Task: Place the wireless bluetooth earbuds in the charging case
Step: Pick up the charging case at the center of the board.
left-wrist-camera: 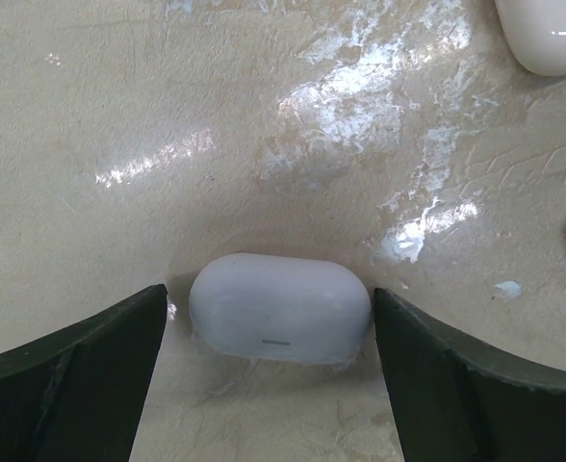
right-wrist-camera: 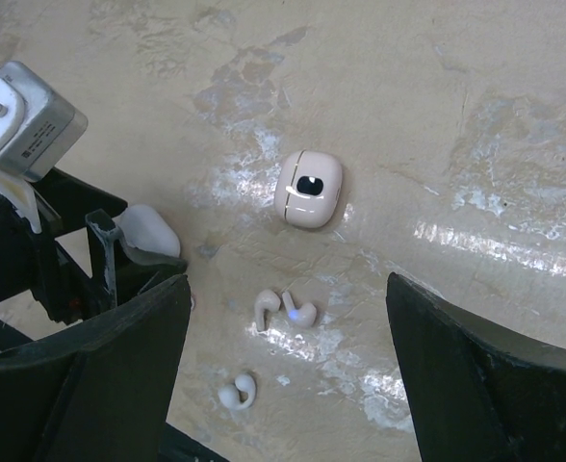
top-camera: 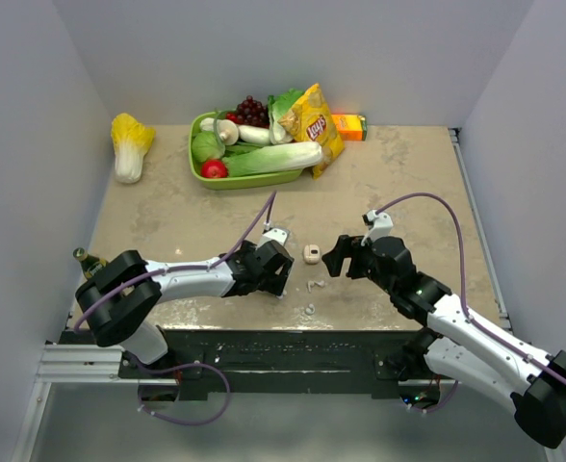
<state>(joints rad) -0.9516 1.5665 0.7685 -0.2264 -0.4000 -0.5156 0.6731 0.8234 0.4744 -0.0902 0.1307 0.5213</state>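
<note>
The charging case (left-wrist-camera: 280, 308), a shut white pebble, lies flat on the table between the fingers of my left gripper (left-wrist-camera: 270, 294). That gripper is open, with a thin gap on each side of the case. In the right wrist view the case (right-wrist-camera: 148, 231) peeks out beside the left gripper's finger. Two pale earbuds (right-wrist-camera: 285, 311) with short stems lie together, one showing a blue light. A white curled earbud (right-wrist-camera: 237, 392) lies nearer. My right gripper (right-wrist-camera: 288, 284) hovers open above them, holding nothing. From above, the left gripper (top-camera: 278, 277) and right gripper (top-camera: 336, 258) face each other across the earbuds (top-camera: 315, 286).
A second, pinkish-beige case (right-wrist-camera: 309, 188) lies just beyond the earbuds, also seen from above (top-camera: 311, 253). A green basket (top-camera: 227, 180) of vegetables, a chips bag (top-camera: 314, 125), an orange box (top-camera: 349, 126) and a cabbage (top-camera: 129, 144) are at the back. Walls close in three sides.
</note>
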